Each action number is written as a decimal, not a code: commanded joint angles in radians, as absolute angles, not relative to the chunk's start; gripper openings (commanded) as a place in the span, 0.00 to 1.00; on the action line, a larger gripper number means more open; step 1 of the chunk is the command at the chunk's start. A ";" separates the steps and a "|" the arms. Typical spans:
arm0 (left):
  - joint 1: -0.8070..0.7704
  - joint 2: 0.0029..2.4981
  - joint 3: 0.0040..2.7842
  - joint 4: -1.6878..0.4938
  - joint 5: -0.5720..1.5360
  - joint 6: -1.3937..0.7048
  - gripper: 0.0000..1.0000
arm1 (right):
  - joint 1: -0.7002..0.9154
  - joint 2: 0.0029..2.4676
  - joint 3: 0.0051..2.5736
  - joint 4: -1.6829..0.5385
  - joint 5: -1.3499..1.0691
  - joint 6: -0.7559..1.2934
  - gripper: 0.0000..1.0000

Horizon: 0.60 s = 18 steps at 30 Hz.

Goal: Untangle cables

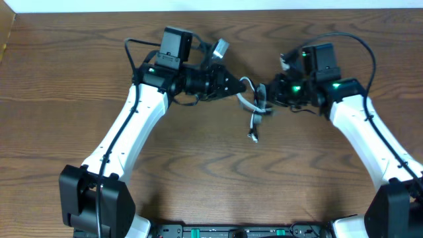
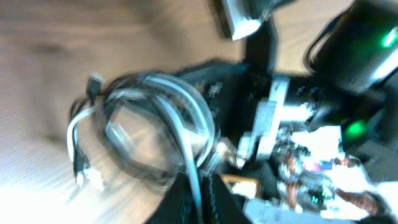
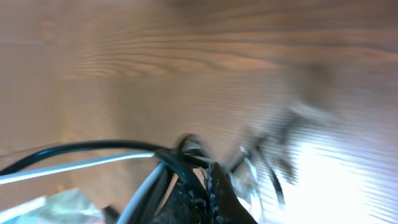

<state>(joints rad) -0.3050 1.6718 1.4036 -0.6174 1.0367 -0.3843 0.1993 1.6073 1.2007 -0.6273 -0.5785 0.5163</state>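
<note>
Surface: brown wood-grain table (image 1: 211, 182); a pale strip (image 1: 198, 5) runs beyond its far edge. The cables (image 1: 255, 100) form one white-and-black tangle at the far centre of the table, strung between the two grippers.

Left gripper (image 1: 236, 88): closed on the tangle's left side; in its wrist view the loops bunch just ahead of the fingers.

Right gripper (image 1: 270, 92): closed on the right side; the black cable (image 3: 81, 148) and white cable (image 3: 74, 165) run into its fingertips, though blur leaves the exact hold uncertain.

One plug (image 1: 253, 137) trails toward the near edge and hangs above the wood.
</note>
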 commanded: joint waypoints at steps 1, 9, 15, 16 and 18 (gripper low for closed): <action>-0.291 1.646 1.415 -0.687 0.869 -0.216 0.07 | 0.142 1.621 1.189 -0.667 -0.503 0.404 0.01; -0.293 1.647 1.332 -0.739 0.686 -0.171 0.07 | 0.119 1.591 1.190 -0.764 -0.438 0.349 0.01; -0.293 1.649 1.273 -0.729 0.554 -0.164 0.07 | 0.120 1.562 1.189 -0.825 -0.405 0.350 0.01; -0.293 1.649 1.266 -0.724 0.552 -0.158 0.08 | 0.120 1.561 1.189 -0.834 -0.402 0.351 0.01; -0.294 1.650 1.259 -0.721 0.551 -0.147 0.08 | 0.120 1.562 1.190 -0.855 -0.399 0.351 0.01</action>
<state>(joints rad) -0.2985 1.6718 1.2671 -0.7242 0.6250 -0.1787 0.1291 1.5856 1.1938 -0.8402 -0.4473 0.3698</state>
